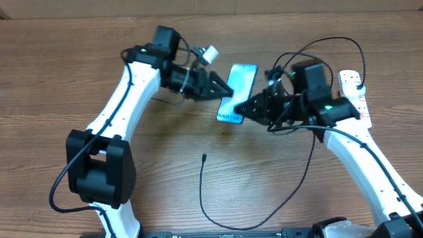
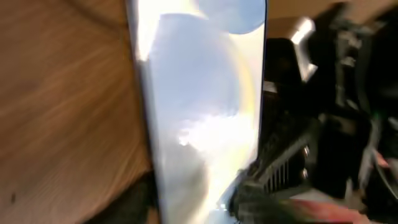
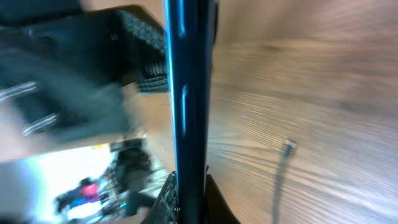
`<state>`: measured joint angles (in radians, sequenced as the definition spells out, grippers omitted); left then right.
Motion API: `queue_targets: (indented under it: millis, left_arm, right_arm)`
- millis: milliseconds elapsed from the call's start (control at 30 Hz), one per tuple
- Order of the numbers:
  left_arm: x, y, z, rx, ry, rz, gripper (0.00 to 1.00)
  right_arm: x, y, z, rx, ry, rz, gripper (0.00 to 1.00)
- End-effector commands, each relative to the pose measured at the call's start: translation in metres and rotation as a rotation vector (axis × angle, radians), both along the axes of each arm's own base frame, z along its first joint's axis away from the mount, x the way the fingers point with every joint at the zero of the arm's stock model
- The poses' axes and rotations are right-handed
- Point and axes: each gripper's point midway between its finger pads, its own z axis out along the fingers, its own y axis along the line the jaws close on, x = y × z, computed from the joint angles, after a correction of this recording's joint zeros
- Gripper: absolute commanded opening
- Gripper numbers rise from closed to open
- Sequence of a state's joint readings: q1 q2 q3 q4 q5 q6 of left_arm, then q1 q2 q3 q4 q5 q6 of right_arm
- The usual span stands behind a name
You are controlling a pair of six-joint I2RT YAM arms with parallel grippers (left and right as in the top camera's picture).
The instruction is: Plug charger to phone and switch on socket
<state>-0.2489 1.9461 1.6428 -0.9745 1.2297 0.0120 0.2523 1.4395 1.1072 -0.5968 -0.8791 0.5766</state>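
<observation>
Glossy slim phone [image 1: 240, 80] mid-table between both grippers. Right gripper [image 1: 240, 109] pinches its lower end with ribbed pads. Left gripper [image 1: 229, 90] is at its side edge, can't tell grip. Thin black charger [image 1: 204, 158] lies loose on woodgrain table [image 1: 165, 165], white socket [image 1: 354, 92] far right.

A robotics lab: 2 white robot arms [image 1: 125, 92] [image 1: 370, 158] at a wood-grain table [image 1: 53, 59].

The phone [image 1: 239, 84] is over mid-bench [image 1: 165, 145], between the left tool [image 1: 228, 89] on its left and the right tool [image 1: 243, 109] at its front end. The charger [image 1: 201, 182] lies in front, apart from the phone. The socket [image 1: 353, 92] lies far right.
</observation>
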Motion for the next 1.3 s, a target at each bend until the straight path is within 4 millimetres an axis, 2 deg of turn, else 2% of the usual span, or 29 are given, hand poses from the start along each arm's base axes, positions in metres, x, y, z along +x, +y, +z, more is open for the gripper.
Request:
queue_targets:
  millis: [0, 100, 233, 300, 467, 533, 767, 967, 1033, 1067, 1100, 1167, 1267]
  left_arm:
    - [-0.027, -0.017, 0.069, -0.362, -0.084, -0.162, 0.28]
    - [-0.025, -0.017, 0.07, -0.367, -0.108, -0.167, 0.2]
    - [-0.023, -0.018, 0.072, -0.367, -0.109, -0.167, 0.17]
    - [-0.021, -0.019, 0.073, -0.363, -0.09, -0.166, 0.2]
    - [-0.019, -0.022, 0.076, -0.354, -0.044, -0.165, 0.38]
    - [-0.018, -0.022, 0.076, -0.354, -0.046, -0.166, 0.39]
    - [-0.018, -0.022, 0.076, -0.354, -0.048, -0.166, 0.29]
    - [-0.016, -0.02, 0.076, -0.355, -0.054, -0.161, 0.06]
    - [-0.016, -0.02, 0.076, -0.353, -0.045, -0.158, 0.04]
    - [-0.016, -0.019, 0.076, -0.35, -0.033, -0.156, 0.04]
    - [-0.016, -0.019, 0.076, -0.348, -0.022, -0.154, 0.04]
    - [-0.016, -0.019, 0.076, -0.346, -0.012, -0.152, 0.04]
    - [-0.015, -0.019, 0.076, -0.345, -0.013, -0.15, 0.04]
  right_arm:
    - [-0.002, 0.005, 0.029, 0.121, -0.072, 0.083, 0.04]
    - [0.001, 0.004, 0.031, 0.123, -0.106, 0.087, 0.04]
    - [-0.003, 0.012, 0.031, 0.113, -0.189, 0.147, 0.04]
    - [-0.004, 0.014, 0.03, 0.105, -0.226, 0.175, 0.04]
    - [-0.001, 0.016, 0.02, 0.086, -0.279, 0.214, 0.04]
    - [0.001, 0.016, 0.014, 0.082, -0.269, 0.217, 0.04]
    - [0.006, 0.012, 0.007, 0.08, -0.247, 0.203, 0.04]
    - [0.005, 0.006, 0.003, 0.075, -0.209, 0.188, 0.09]
    - [0.005, 0.006, 0.003, 0.075, -0.205, 0.188, 0.16]
    - [0.005, 0.006, 0.003, 0.075, -0.205, 0.188, 0.32]
    - [0.005, 0.006, 0.003, 0.075, -0.205, 0.188, 0.4]
    - [0.005, 0.006, 0.003, 0.076, -0.205, 0.187, 0.52]
    - [0.007, 0.0, 0.007, 0.094, -0.204, 0.179, 0.61]
